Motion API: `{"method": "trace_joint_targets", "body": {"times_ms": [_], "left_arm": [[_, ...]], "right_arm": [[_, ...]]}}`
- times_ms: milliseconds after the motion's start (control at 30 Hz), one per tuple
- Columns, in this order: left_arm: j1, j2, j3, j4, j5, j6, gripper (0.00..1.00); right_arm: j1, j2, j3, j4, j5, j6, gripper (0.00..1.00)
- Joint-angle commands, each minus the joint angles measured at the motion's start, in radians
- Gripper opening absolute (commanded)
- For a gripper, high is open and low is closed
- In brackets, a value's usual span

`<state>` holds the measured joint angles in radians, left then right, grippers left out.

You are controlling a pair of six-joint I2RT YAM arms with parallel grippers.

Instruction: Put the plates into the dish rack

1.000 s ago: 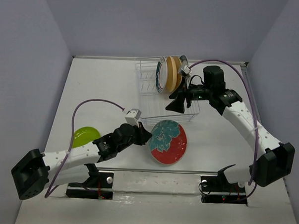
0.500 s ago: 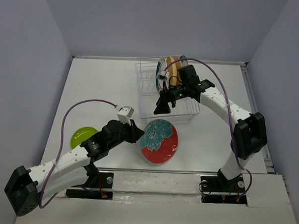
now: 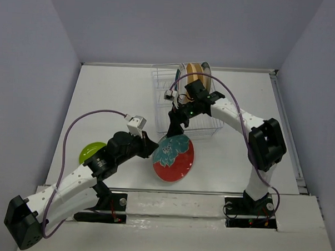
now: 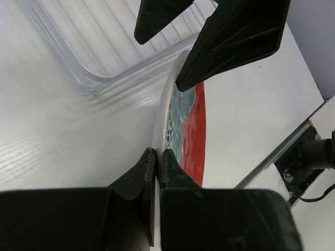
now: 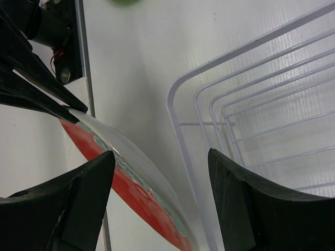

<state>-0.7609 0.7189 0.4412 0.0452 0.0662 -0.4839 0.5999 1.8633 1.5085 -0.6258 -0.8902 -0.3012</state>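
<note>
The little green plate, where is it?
In the top view the lime green plate lies flat at the far left, well to the left of the left pincer, which holds the teal-and-red floral plate.

1. A white table, its surface faintly grained.
2. Plain grey-lilac walls close it in on 3 sides.
3. A thin rail runs along its near edge.

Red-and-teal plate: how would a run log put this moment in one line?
floral plate: tilted, just outside dish rack | left jaws: shut on its rim | right jaws: open, straddling its other edge
</note>
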Motion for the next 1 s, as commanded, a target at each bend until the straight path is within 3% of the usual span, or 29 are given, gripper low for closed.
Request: {"method": "trace_joint_targets", "body": {"times_ms": [0, 167, 267, 333, 400, 533, 800, 900, 933, 967], "left_arm": [[0.020, -0.050, 0.103, 0.157, 0.037, -0.007, 0.06], [0.046, -0.052, 0.111, 0.171, 0.052, -0.010, 0.06], [0.055, -0.050, 0.116, 0.180, 0.052, -0.012, 0.06], [0.063, -0.050, 0.128, 0.177, 0.049, -0.010, 0.06], [0.067, -0.053, 0.145, 0.171, 0.040, -0.002, 0.06], [0.086, -0.053, 0.174, 0.170, 0.041, -0.002, 0.06], [0.100, -0.055, 0.333, 0.065, -0.060, 0.076, 0.06], [0.100, -0.055, 0.379, 0.042, -0.117, 0.120, 0.20], [0.100, -0.052, 0.389, 0.030, -0.149, 0.129, 0.39], [0.101, -0.047, 0.410, 0.022, -0.169, 0.142, 0.50]], "right_arm": [[0.015, -0.007, 0.010, -0.014, -0.039, -0.038, 0.74], [0.035, -0.015, -0.036, -0.012, -0.107, -0.056, 0.70], [0.044, -0.018, -0.050, -0.012, -0.153, -0.073, 0.61], [0.044, -0.027, -0.056, -0.012, -0.161, -0.078, 0.48], [0.044, -0.044, -0.059, -0.011, -0.162, -0.082, 0.42], [0.044, -0.084, -0.060, 0.004, -0.204, -0.096, 0.07], [0.044, -0.225, -0.056, 0.161, -0.169, 0.039, 0.07], [0.044, -0.259, -0.013, 0.199, -0.106, 0.094, 0.07], [0.044, -0.265, -0.002, 0.213, -0.052, 0.115, 0.07], [0.044, -0.274, 0.025, 0.219, -0.018, 0.129, 0.07]]}}
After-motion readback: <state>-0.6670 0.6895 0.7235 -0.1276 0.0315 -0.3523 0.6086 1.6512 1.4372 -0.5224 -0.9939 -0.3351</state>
